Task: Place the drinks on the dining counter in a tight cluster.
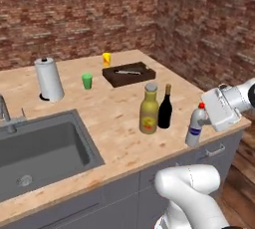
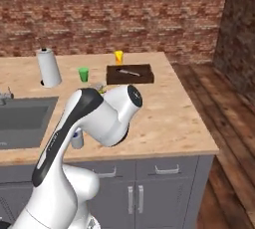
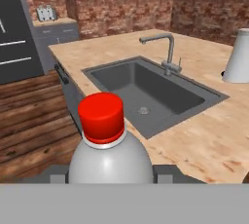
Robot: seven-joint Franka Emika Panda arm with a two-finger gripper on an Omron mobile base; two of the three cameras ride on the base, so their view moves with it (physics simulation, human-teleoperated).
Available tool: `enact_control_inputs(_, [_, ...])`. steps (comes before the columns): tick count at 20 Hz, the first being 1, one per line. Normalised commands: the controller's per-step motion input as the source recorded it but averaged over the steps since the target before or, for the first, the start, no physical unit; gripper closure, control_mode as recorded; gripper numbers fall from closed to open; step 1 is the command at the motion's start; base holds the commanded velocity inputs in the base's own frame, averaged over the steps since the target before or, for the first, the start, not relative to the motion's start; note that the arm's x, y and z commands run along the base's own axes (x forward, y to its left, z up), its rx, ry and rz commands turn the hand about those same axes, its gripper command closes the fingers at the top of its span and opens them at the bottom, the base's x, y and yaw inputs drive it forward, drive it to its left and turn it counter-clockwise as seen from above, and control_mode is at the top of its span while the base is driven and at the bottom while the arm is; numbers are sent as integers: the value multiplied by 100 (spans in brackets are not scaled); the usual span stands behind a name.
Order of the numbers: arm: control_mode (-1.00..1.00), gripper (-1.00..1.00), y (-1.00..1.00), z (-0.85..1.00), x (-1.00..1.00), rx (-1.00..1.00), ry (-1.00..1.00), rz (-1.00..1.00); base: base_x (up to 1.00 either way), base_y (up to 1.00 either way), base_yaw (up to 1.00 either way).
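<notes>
three bottles on the dining counter, pincer pinching the red-capped one (near the edge)

Even, bright rendered light with no glare; the paper towel roll drops no visible shadow on the dining counter, and all views look slightly soft.

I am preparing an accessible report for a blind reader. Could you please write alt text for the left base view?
A white robot gripper is closed on a small white red-capped bottle near the edge of a light wooden counter. Left of it, a fat yellow-olive bottle and a dark wine bottle stand side by side, with a steel sink further left.
</notes>
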Motion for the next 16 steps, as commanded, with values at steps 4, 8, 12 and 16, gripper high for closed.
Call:
enact_control_inputs(4, [100,100,0,0,0,0,0,0,10,-100,26])
enact_control_inputs(8, [100,100,0,0,0,0,0,0,-9,-64,0])
enact_control_inputs(12, [100,100,0,0,0,0,0,0,6,22,-7])
enact_control_inputs(16, [100,100,0,0,0,0,0,0,20,20,-3])
